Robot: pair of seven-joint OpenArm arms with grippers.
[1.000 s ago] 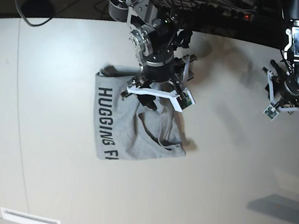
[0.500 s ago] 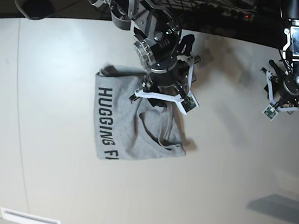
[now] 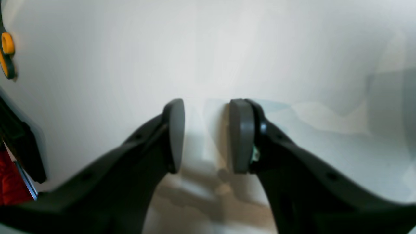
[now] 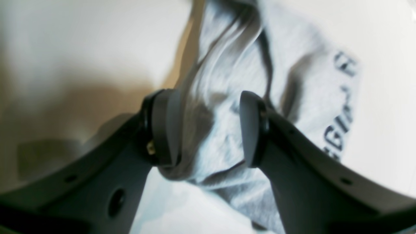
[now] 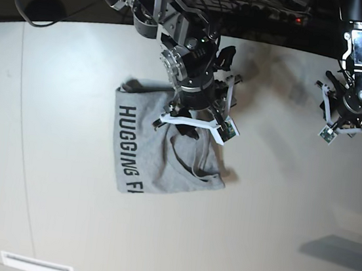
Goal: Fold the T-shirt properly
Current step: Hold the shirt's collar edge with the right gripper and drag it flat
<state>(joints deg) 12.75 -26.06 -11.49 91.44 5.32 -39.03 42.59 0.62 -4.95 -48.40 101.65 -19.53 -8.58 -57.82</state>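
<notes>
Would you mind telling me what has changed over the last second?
The right gripper has shifted slightly down the T-shirt toward the camera, its jaws now straddling a raised fold. The left gripper, open and empty, and the shirt's outline stayed put.

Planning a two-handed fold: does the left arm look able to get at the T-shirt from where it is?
Probably yes, after a long sideways move: the left hand hangs over bare table, apart from the T-shirt, where the right hand already works.
</notes>
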